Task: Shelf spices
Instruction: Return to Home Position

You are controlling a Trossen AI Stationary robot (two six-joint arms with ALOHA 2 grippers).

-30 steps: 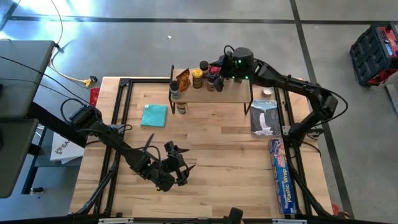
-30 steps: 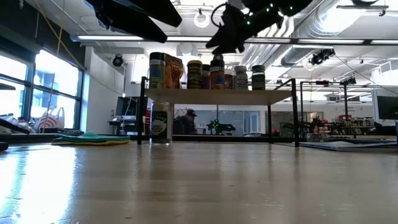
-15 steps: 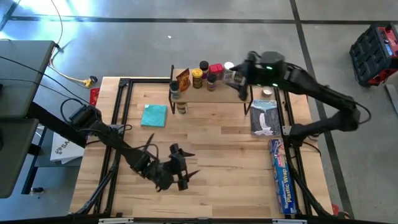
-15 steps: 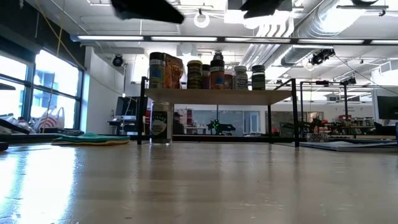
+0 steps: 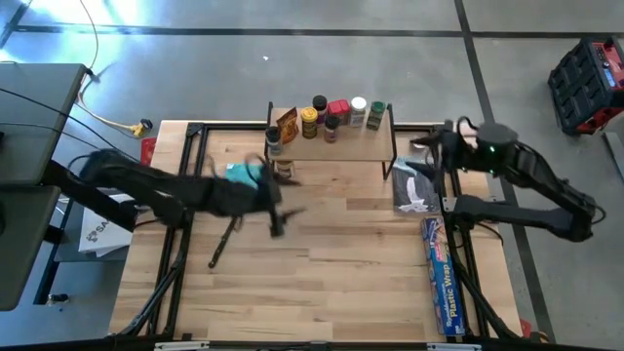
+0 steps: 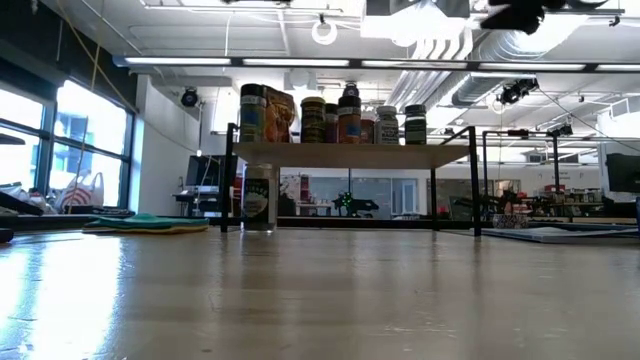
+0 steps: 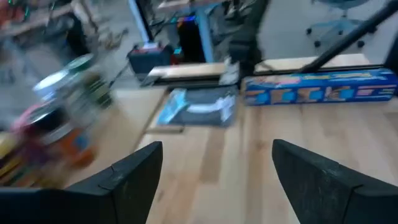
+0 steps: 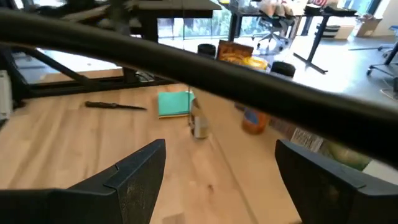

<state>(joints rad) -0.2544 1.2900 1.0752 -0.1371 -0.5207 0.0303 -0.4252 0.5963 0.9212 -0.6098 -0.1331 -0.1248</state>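
The shelf (image 5: 341, 148) stands at the table's far edge, seen level in the low view as the shelf (image 6: 350, 153). Several spices stand on its board: an orange packet (image 5: 287, 125), and jars with yellow (image 5: 309, 119), red (image 5: 338, 109), white (image 5: 358, 109) and green (image 5: 377, 114) tops. One more jar (image 5: 284, 168) stands on the tabletop by the shelf's left legs, also the jar (image 6: 258, 197). My left gripper (image 5: 283, 214) hovers open just near of that jar, blurred. My right gripper (image 5: 436, 146) is open, right of the shelf, high above the table.
A teal cloth (image 5: 239, 174) lies left of the shelf, partly under my left arm. A grey-blue pack (image 5: 416, 185) and a long blue wrap box (image 5: 441, 278) lie along the right edge. A knife with a dark handle (image 5: 222, 244) lies on the left-middle of the table.
My right gripper has drawn back from over the shelf's jars toward the table's right edge. My left gripper has swung from the table's near-middle toward the far edge, up to the teal cloth and the jar standing on the tabletop. The jars have kept their places.
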